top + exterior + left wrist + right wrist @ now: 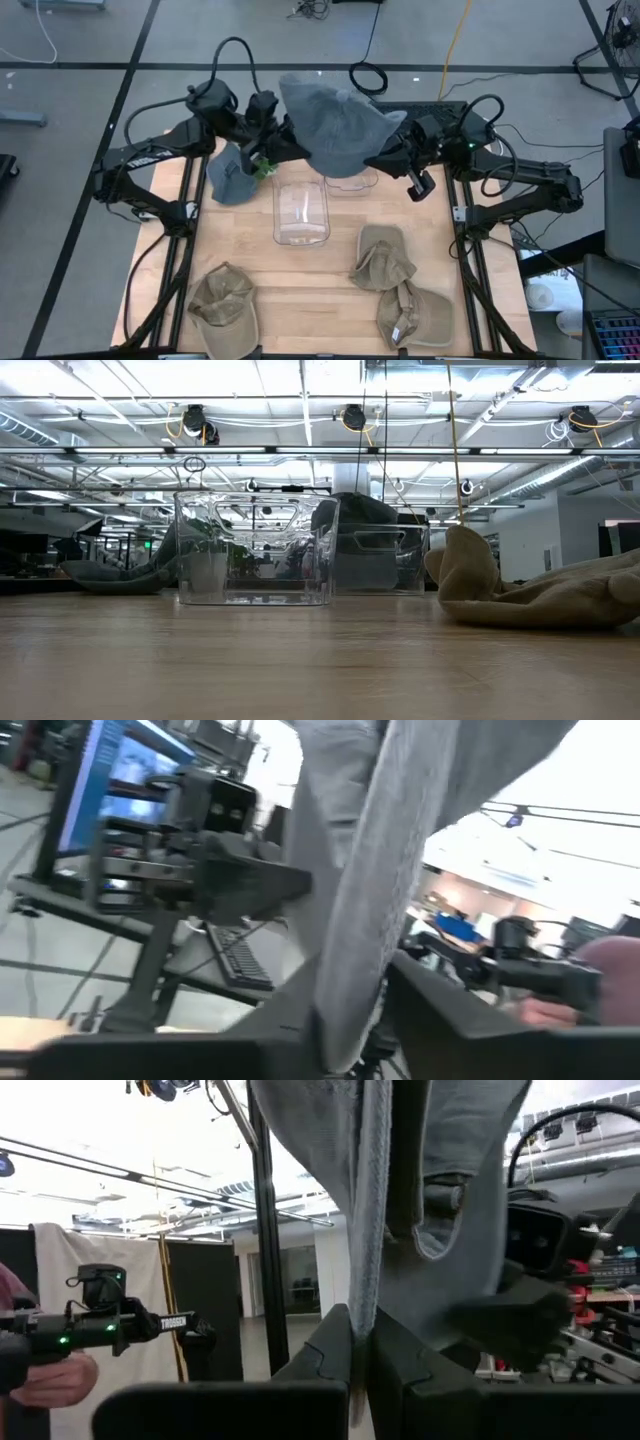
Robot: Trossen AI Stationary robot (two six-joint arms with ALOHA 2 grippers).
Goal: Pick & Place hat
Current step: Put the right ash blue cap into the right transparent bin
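While the grey hat (335, 125) hangs in the air between the two arms at the far edge of the desk (300, 290), both pincers have a share in it. The right pincer (360, 1345) is clamped tight on a fold of the grey cloth, as its own wrist view shows plainly. The left pincer (350, 1020) has its jaws drawn close about another edge of the same cloth; they look to be gripping it, though the wrist view is blurred and I would not swear to a firm hold. The hat is stretched roughly crosswise, its long axis running from one pincer to the other, with the clear bin (301, 212) on the desk just below and a little nearer the camera side. A second clear bin (352, 183) sits under the hat's right end. The left arm is plainly nearer the first bin.

A second grey hat (232, 175) lies by the left arm, and three tan caps (385, 260) rest on the near half of the pale wooden desk. Beyond is an open workshop with ceiling lights.
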